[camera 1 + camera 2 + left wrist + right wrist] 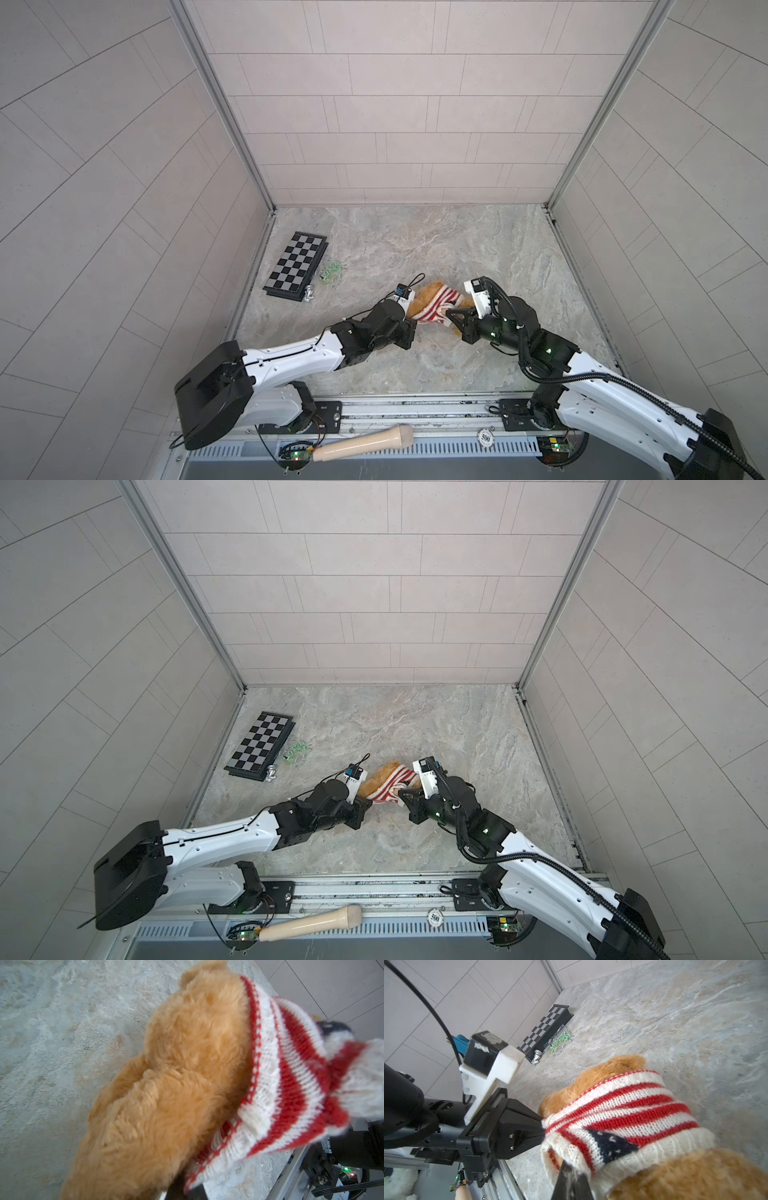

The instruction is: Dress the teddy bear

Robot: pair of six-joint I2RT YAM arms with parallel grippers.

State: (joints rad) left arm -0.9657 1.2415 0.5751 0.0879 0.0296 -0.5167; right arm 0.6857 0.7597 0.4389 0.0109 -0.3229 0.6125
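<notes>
Tension seems the aim: my left tool and my right tool are each clamped shut on an edge of the red-and-white striped knit sweater. I judge this stretches it around the fluffy golden-brown plush teddy bear, which lies on the grey marbled counter between them.

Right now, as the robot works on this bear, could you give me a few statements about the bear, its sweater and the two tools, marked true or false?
1. The left tool and the right tool are both shut on the striped sweater. True.
2. The sweater covers the whole teddy bear. False: golden fur shows at both ends.
3. The chessboard lies under the bear. False: it lies apart, near the left wall.
4. A silver chess piece lies beside the chessboard. True.
</notes>
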